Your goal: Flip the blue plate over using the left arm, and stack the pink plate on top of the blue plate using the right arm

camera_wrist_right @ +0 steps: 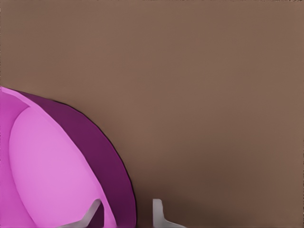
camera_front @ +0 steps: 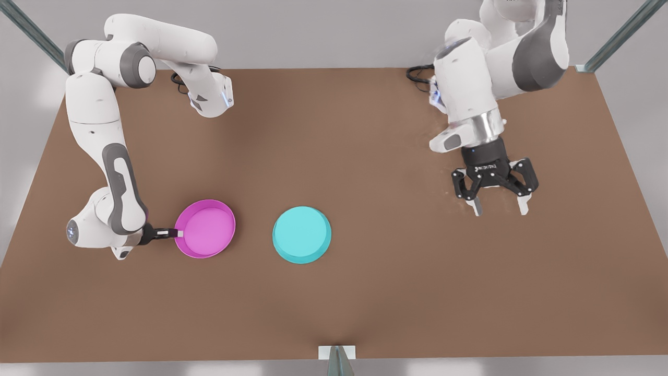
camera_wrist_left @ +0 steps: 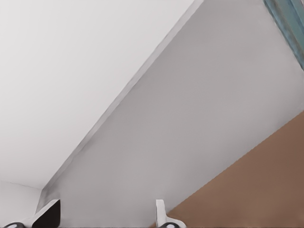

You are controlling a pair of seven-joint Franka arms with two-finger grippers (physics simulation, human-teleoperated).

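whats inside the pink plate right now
Nothing lies inside the pink plate: only its bare lighter-pink floor shows. The right gripper straddles its rim, one finger just inside. The table beneath the plate is covered.

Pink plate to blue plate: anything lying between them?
Nothing. In the front view, only bare brown table separates the pink plate from the blue plate.

You have two plates on the bench (camera_front: 365, 292): one pink plate (camera_front: 206, 230) and one blue plate (camera_front: 301, 234). You also have two white robot arms, each with one black pincer.
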